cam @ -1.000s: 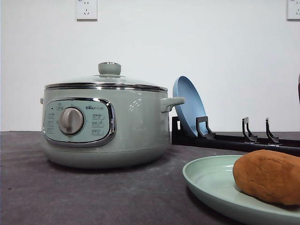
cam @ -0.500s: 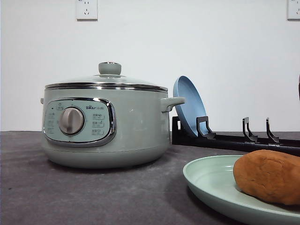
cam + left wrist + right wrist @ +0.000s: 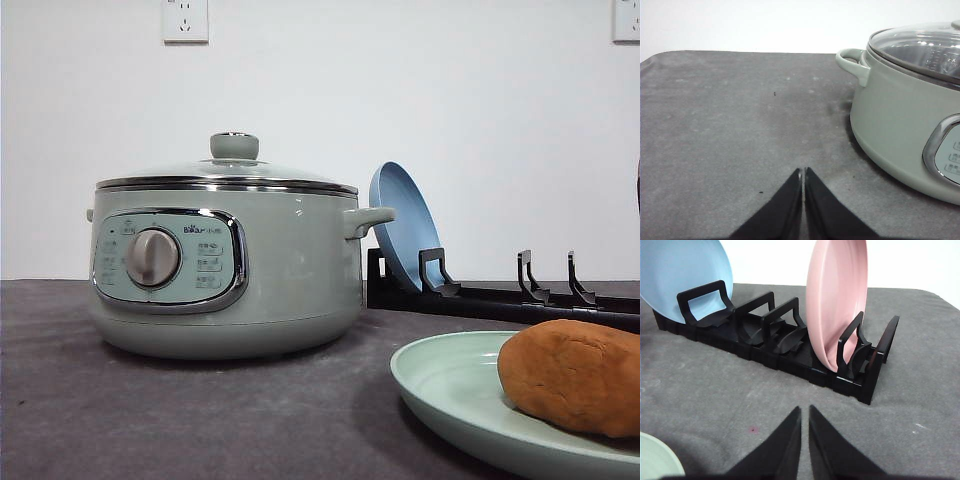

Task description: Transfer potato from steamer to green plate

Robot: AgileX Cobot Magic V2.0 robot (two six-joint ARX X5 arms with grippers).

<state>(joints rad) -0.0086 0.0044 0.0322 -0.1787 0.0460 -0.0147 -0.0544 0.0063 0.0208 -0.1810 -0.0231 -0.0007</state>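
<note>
The orange-brown potato (image 3: 572,375) lies on the pale green plate (image 3: 450,385) at the front right of the table. The sage-green steamer (image 3: 225,265) stands at the left with its glass lid on; its side and handle show as steamer (image 3: 900,115) in the left wrist view. My left gripper (image 3: 803,172) is shut with nothing in it, over bare mat to the steamer's left. My right gripper (image 3: 805,410) is shut and empty, in front of the dish rack, with the green plate's rim (image 3: 655,460) at the corner.
A black dish rack (image 3: 775,347) stands behind the plate, holding a blue plate (image 3: 682,277) and a pink plate (image 3: 835,300) upright. The blue plate (image 3: 400,225) leans just right of the steamer's handle. Grey mat (image 3: 730,125) covers the table.
</note>
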